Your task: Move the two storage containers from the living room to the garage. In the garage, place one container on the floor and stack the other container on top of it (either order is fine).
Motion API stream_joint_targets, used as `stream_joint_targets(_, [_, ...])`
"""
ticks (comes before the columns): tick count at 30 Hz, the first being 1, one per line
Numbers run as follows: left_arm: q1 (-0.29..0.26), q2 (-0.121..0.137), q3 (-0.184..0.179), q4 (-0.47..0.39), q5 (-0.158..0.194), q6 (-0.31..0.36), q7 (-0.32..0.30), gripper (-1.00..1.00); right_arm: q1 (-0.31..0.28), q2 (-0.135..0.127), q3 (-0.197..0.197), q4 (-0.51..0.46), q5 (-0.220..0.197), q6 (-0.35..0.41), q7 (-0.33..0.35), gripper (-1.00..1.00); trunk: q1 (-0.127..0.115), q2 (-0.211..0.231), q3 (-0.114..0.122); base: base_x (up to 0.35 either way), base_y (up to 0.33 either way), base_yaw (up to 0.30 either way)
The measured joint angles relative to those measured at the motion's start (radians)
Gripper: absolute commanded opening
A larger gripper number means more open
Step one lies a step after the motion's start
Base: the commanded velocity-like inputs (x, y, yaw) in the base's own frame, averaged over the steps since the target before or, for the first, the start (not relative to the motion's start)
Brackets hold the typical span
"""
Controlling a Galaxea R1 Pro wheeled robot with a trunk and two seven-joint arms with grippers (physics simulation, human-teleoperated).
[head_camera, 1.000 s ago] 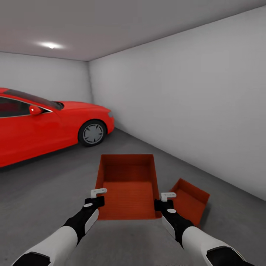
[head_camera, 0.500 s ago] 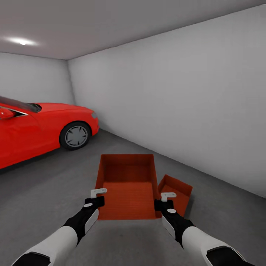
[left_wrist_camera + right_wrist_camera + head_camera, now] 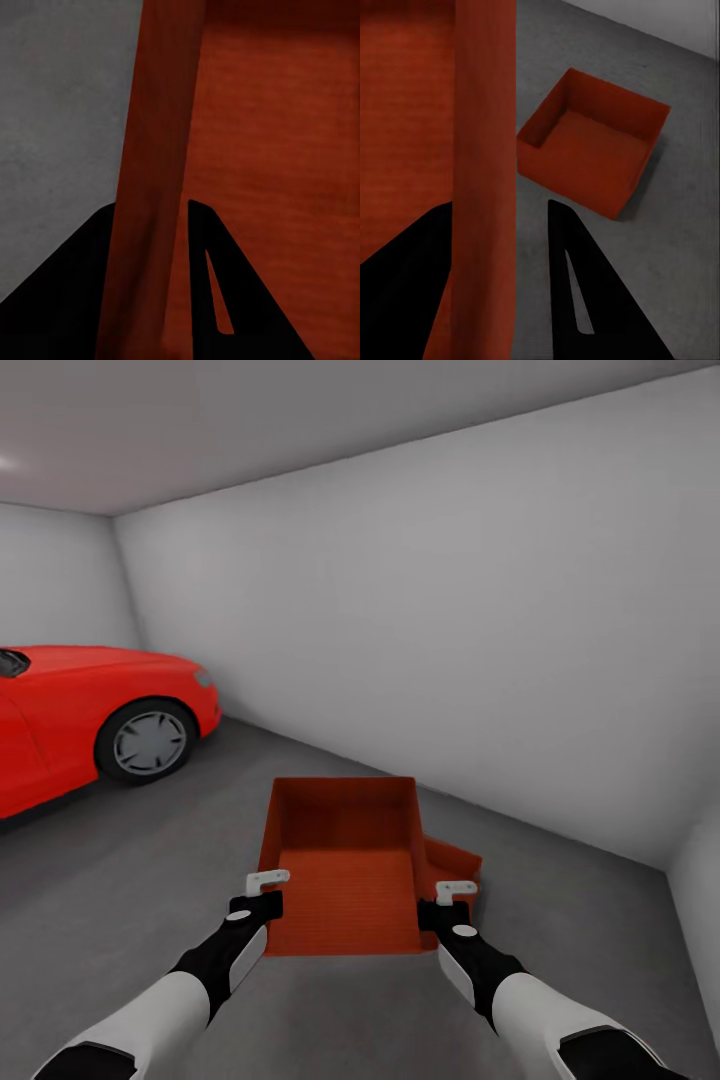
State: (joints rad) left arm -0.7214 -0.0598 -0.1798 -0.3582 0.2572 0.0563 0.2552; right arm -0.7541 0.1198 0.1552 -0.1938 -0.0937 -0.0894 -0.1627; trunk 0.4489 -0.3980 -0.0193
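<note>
I hold an orange-red storage container [image 3: 342, 860] in front of me above the garage floor [image 3: 120, 880]. My left gripper [image 3: 262, 892] is shut on its left wall [image 3: 154, 187], one finger on each side. My right gripper [image 3: 448, 900] is shut on its right wall [image 3: 484, 172] the same way. The second storage container [image 3: 592, 142] sits open side up on the dark grey concrete. In the head view this second container [image 3: 455, 865] peeks out past the held one's right wall, mostly hidden behind it.
A red car [image 3: 90, 715] stands at the left, its front wheel [image 3: 148, 742] facing me. A plain white wall [image 3: 480, 660] runs along the right and meets another wall at the far right. Grey floor stretches between me and the car.
The view has swung to the right: the car and the floor container have slid left in the picture. The floor container is now mostly hidden behind the held one. Both grippers keep their hold.
</note>
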Motion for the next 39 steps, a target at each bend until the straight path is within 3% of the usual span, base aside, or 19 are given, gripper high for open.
stream_joint_targets(21, [0.0, 0.0, 0.001, 0.0, 0.0, 0.0, 0.0, -1.0, 0.0, 0.0, 0.0, 0.0, 0.0, 0.0, 0.0, -1.0, 0.0, 0.0, 0.0, 0.321, 0.025, -0.28])
stream_joint_targets(39, [0.0, 0.0, 0.001, 0.0, 0.0, 0.002, 0.001, -1.0, 0.0, 0.0, 0.001, 0.0, -0.001, 0.001, 0.0, -1.0, 0.0, 0.0, 0.0, 0.321, 0.116, -0.017])
